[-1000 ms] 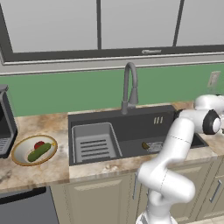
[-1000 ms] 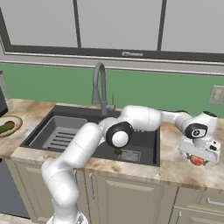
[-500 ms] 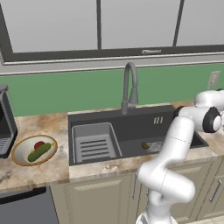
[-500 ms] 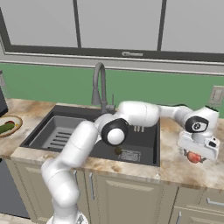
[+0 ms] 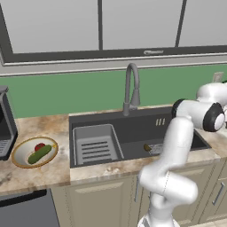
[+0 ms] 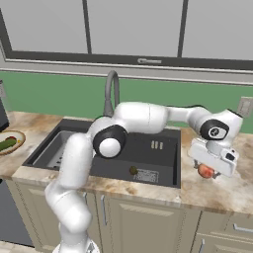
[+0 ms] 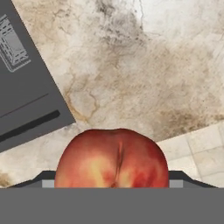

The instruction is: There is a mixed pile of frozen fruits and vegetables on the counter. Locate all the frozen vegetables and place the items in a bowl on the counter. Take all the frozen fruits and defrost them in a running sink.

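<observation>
Higher now than a sec ago, the white arm (image 6: 148, 118) has dropped its hand over the counter (image 6: 232, 190) right of the sink (image 6: 143, 150), holding the last fruit of the pile. Cams unchanged; only the arm shifted.

Reaching across the basin from the base, the arm stretches long because the peach is held above the far-right worktop, well apart from the faucet (image 6: 111, 91). The sink sits between the two work zones, which suits the job: fruit goes in to defrost, veg goes left. One small brownish item (image 6: 132, 170) already lies on the basin floor, prob. a fruit dropped there; too small to say which.

At the far left, the bowl (image 5: 18, 156) holds a green cucumber (image 5: 39, 154) and a red veg (image 5: 39, 146), so the veg half looks done, by this judgement.

The gripper (image 6: 211, 165) holds the peach (image 7: 112, 158), jaws clamped either side of it, from what the hand cam gives; the fruit sits dead centre between them, cleft facing up, lifted off the stone. Aligned that way so fingers can pinch its widest part. Next, likely: carry to the basin, release.
</observation>
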